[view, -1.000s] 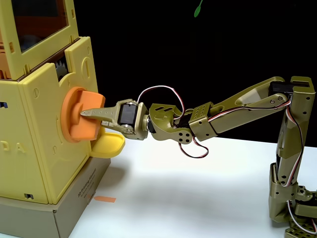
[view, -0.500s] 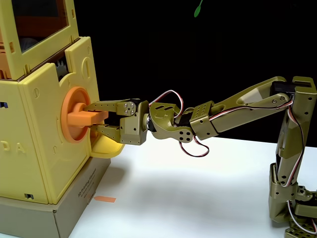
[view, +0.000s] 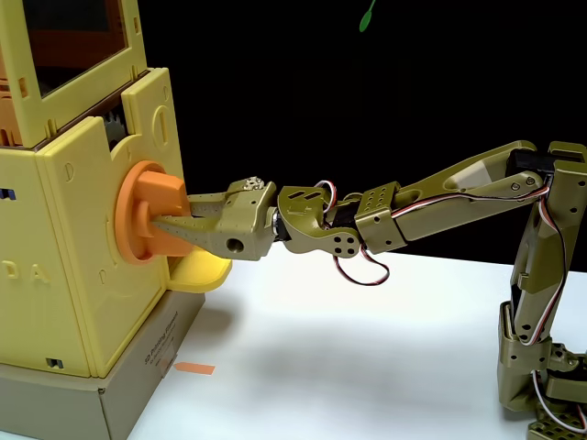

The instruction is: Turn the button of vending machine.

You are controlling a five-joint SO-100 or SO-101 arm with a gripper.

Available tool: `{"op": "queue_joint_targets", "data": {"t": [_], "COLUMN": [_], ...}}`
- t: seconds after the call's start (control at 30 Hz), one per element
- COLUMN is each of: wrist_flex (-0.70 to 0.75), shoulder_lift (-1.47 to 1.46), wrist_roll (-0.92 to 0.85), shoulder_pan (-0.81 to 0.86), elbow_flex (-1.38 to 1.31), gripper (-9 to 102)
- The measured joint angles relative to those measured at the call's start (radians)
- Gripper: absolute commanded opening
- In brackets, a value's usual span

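The button (view: 147, 213) sat on the side panel of the vending machine (view: 78, 266), facing the arm, and its raised bar stood out from the orange disc toward the right of the fixed view. The gripper (view: 172, 223) was clamped on this bar, with one finger seen along the front of it and the tips reaching almost to the disc. The bar looked tilted, neither flat nor fully upright.

I judged the button to be hard, stiff plastic, light by itself but probably with some resistance from the mechanism inside (toy knobs of this kind often click). The smooth surface could be slippery, so the best place to hold was the two flat sides of the bar, deep near the disc, not at the outer edge.

Just below the button, the small yellow tray (view: 204, 272) stuck out from the machine, close under the gripper. The machine stood on a brown cardboard box (view: 110, 390), which rested on the white table (view: 367, 367). A small orange tape mark (view: 193, 368) lay beside the box
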Motion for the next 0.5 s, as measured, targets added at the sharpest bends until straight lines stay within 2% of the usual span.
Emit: {"op": "queue_joint_targets", "data": {"t": [0.17,0.5], "wrist_flex": [0.000,0.003], "shoulder_lift": [0.002,0.002], "wrist_roll": [0.074,0.083], "shoulder_pan": [0.000,0.000], "elbow_flex": [0.000,0.000], "gripper": [0,2]}}
